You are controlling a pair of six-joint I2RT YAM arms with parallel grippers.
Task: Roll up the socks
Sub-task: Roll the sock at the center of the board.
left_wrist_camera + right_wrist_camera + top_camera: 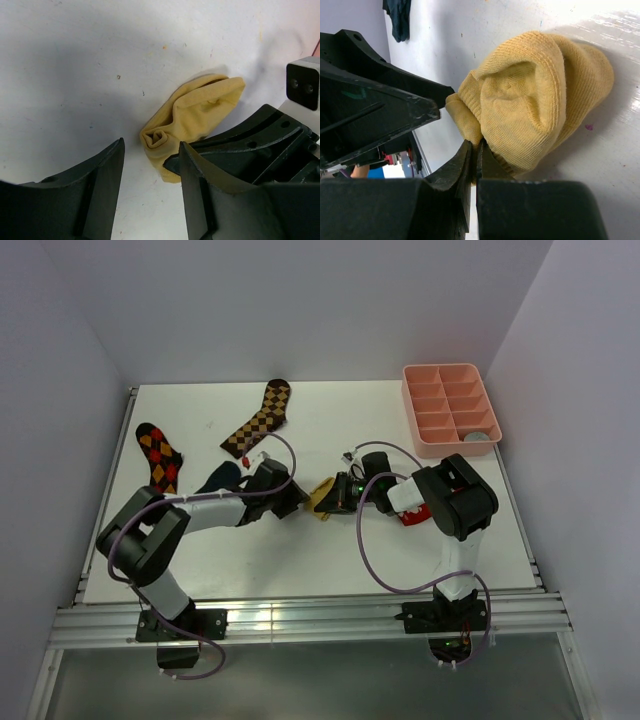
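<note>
Mid-table, right end effector (476,150) pinches yellow sock (535,100), left (152,149) open; grey sock (478,436) in tray (409,400)

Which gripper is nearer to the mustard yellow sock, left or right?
Right. The right gripper is shut on the edge of the mustard yellow sock; the left gripper stands open just beside its rolled end.

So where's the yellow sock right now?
In the top view the yellow sock lies mid-table, between the two grippers: the right gripper is shut on its edge, the open left gripper just to its left.
</note>
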